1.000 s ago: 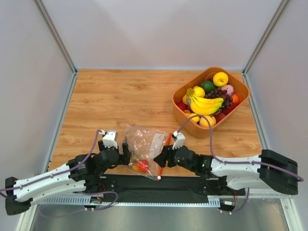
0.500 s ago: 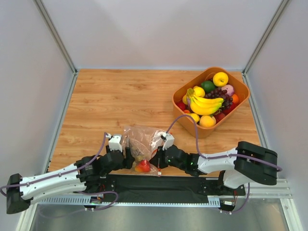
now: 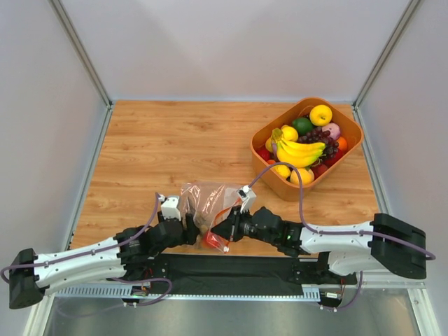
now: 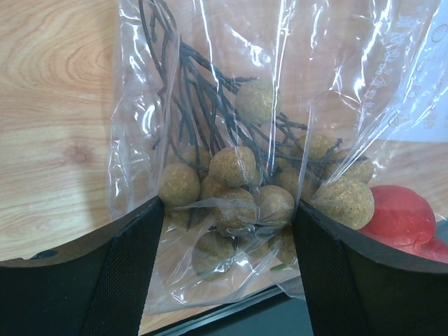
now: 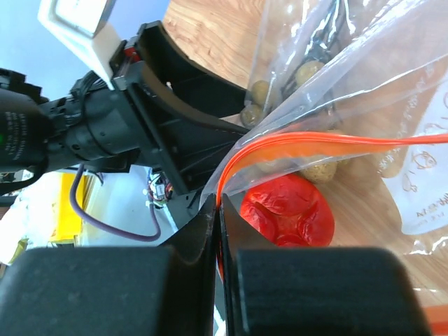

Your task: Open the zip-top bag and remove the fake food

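opening step: zip-top bag (image 3: 205, 201) at near table (image 3: 175, 140) edge, fake food (image 4: 234, 168) inside. right gripper (image 5: 217, 210) clenched on its zip strip (image 5: 315, 143); left gripper (image 4: 227, 217) straddles the bottom, grip unclear. next: peel zip apart.

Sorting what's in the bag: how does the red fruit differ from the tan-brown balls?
The red fruit is one smooth, glossy piece; the tan-brown balls are many, smaller and rough-skinned. The tan-brown balls hang on dark twiggy stems; the red fruit shows none. Both lie in the zip-top bag.
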Motion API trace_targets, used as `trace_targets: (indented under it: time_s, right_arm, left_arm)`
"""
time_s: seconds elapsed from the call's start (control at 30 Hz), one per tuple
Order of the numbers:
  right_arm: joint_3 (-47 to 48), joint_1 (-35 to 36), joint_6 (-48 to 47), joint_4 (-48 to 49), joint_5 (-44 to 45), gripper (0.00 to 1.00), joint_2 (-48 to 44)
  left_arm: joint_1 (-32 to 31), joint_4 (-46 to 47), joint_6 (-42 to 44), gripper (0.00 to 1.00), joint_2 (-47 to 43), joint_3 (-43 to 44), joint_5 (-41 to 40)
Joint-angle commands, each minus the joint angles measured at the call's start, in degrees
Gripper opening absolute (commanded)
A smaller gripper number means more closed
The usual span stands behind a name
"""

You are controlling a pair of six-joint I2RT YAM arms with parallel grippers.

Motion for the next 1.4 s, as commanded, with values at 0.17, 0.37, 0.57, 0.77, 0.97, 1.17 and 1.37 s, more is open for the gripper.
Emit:
trace_targets:
  time_s: [0.17, 0.37, 0.57, 0.77, 0.97, 1.17, 1.37]
  right_arm:
    - [1.56, 0.45, -3.06, -6.06, -0.48, 0.43, -5.59]
    - [3.76, 0.63, -7.2, -30.91, 11.55, 0.67, -19.9]
    - [2.71, 0.45, -6.58, -48.7, 24.57, 0.51, -30.03]
    - [1.91, 0.45, -8.07, -46.78, 24.14, 0.37, -29.0]
    - [4.98, 0.45, -10.98, -41.51, 22.82, 0.35, -23.2]
    - [7.19, 0.54, -12.65, -38.69, 21.51, 0.34, -16.34]
    - [8.15, 0.54, -13.35, -36.23, 20.45, 0.34, -14.32]
  left_arm:
    - [-0.19, 4.31, -1.15, 0.7, 3.9, -2.29, 1.94]
    - [-0.1, 6.6, -1.68, 0.48, 4.34, -4.05, 2.91]
    - [-0.1, 6.69, -1.94, 0.46, 3.2, -4.57, 3.0]
    - [-0.19, 6.95, -1.5, 0.45, 2.84, -4.31, 3.79]
    - [-0.19, 6.95, -1.33, 0.45, 2.85, -4.05, 4.14]
    - [-0.19, 7.12, -1.15, 0.44, 2.93, -3.96, 4.32]
    - [-0.19, 7.3, -0.62, 0.44, 3.28, -3.87, 4.93]
